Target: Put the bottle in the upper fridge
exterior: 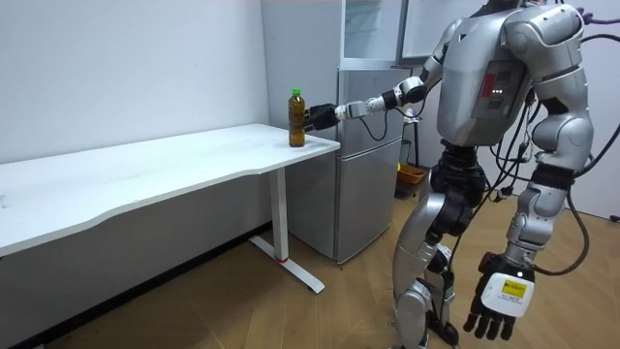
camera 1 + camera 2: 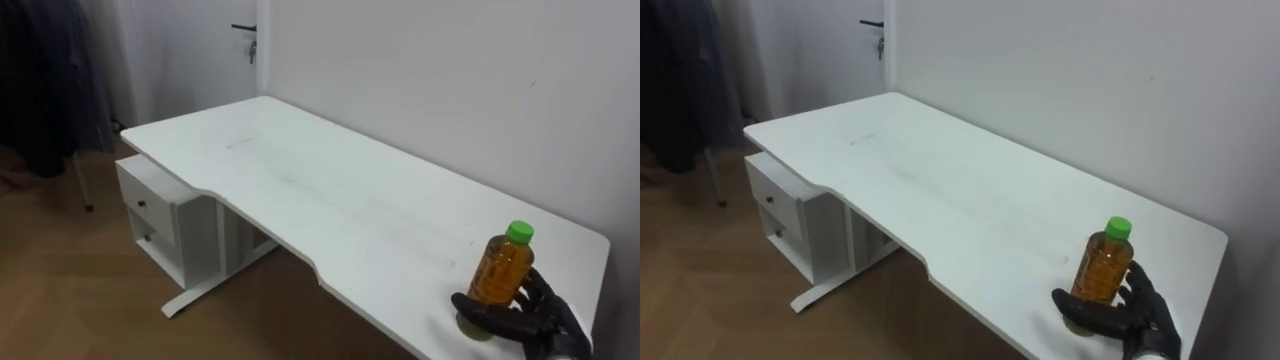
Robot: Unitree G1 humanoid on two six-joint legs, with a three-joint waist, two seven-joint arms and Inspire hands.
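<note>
Right hand [image 2: 525, 318] has its thumb and fingers still open beside the low part of the bottle [image 2: 500, 268], which stands upright near the table [image 2: 300, 190] corner. I judge the bottle nearly full of amber drink, so rather heavy, with smooth and a little soft plastic walls that may slip. A hold nearer the middle seems safer than at the base. The fridge [image 1: 368, 194] stands just beside the table end. Left hand [image 1: 499, 305] hangs open by the leg.

Bottle [image 2: 503, 268] sits upright on the table [image 2: 300, 180] at its right end, right hand [image 2: 535, 318] still open beside it. Fridge [image 1: 373, 145] just past that end, drawer unit [image 2: 160, 210] under the far end.
</note>
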